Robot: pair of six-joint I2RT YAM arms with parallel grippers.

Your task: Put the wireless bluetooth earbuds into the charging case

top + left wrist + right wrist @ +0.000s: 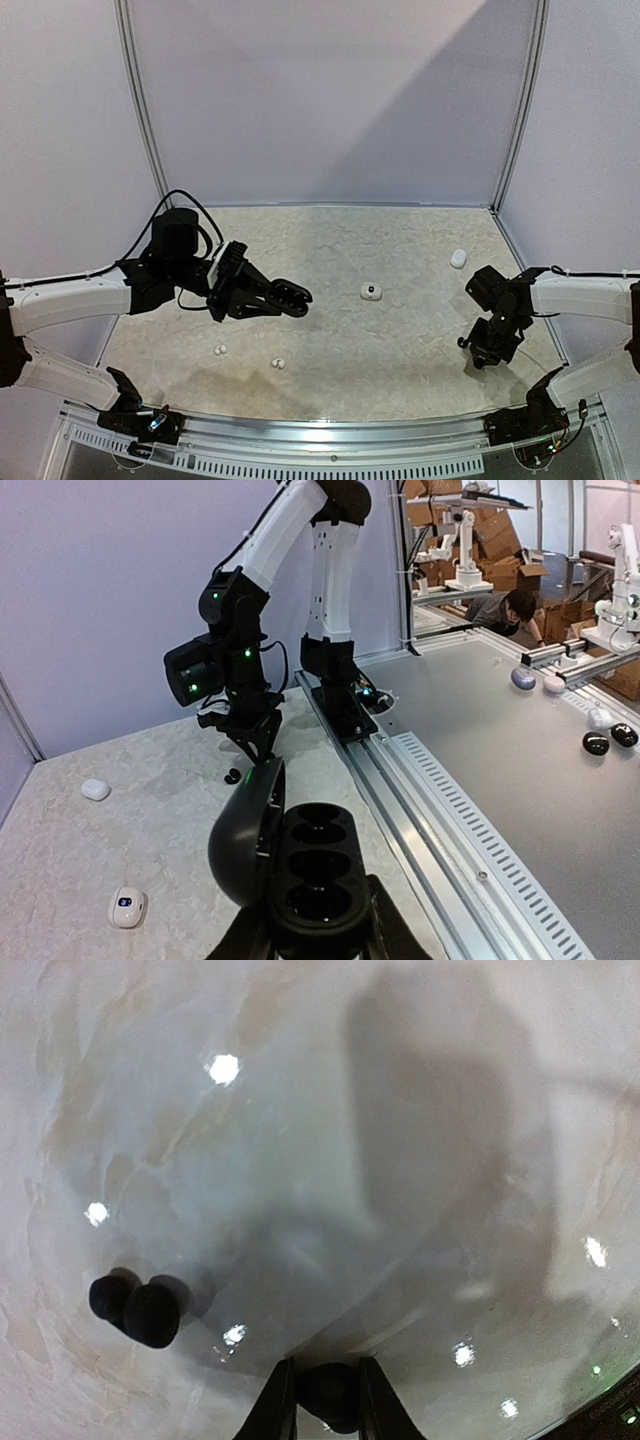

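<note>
Marbled tabletop (400, 340), right arm low, left arm raised.
Jaws of left gripper (318, 935) clamp the open black charging case (318, 870); right gripper (328, 1380) pinches a black earbud (330, 1407), second black earbud (135, 1310) loose to their left.

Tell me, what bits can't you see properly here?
- Black bud in the right gripper: right wrist view, cut off by the bottom edge and partly hidden by the fingers.
- White buds: top view, too small to tell their shape.
- Left gripper: left wrist view, mostly hidden by the black case it holds.
- Right gripper's jaws: top view, too dark and small.
</note>
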